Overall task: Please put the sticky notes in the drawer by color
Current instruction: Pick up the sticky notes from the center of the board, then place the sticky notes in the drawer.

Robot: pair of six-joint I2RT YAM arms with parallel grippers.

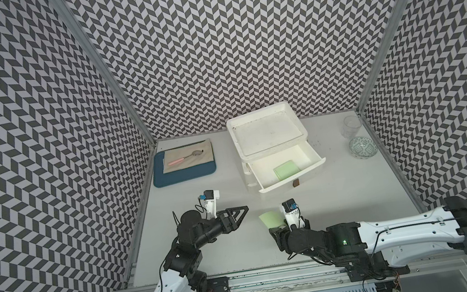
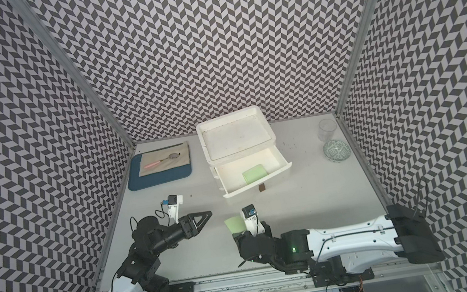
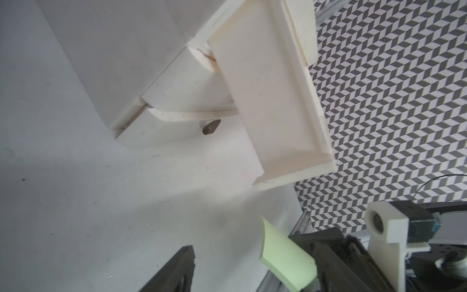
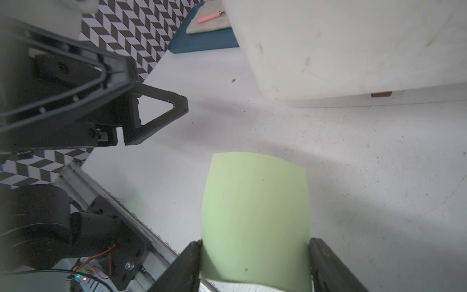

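Note:
The white drawer (image 1: 264, 107) (image 2: 230, 115) stands at the back of the table, its top drawer pulled out toward me. Green sticky notes (image 1: 286, 168) (image 2: 254, 172) lie inside it. My right gripper (image 1: 281, 228) (image 2: 242, 236) (image 4: 254, 243) hovers in front of the unit, holding the two side edges of a light green sticky note (image 1: 271, 219) (image 2: 235, 225) (image 4: 255, 215) (image 3: 285, 252), which bows slightly. My left gripper (image 1: 243, 211) (image 2: 208, 215) (image 3: 252, 249) is just left of that note, apart from it, open and empty.
The two lower drawers are shut; a brown tab handle (image 3: 211, 126) shows on one. A blue tray (image 1: 185, 176) with beige cloth and a pink-handled spoon (image 1: 184, 159) lies at back left. A clear glass (image 1: 351, 126) and a patterned bowl (image 1: 362, 147) stand at back right.

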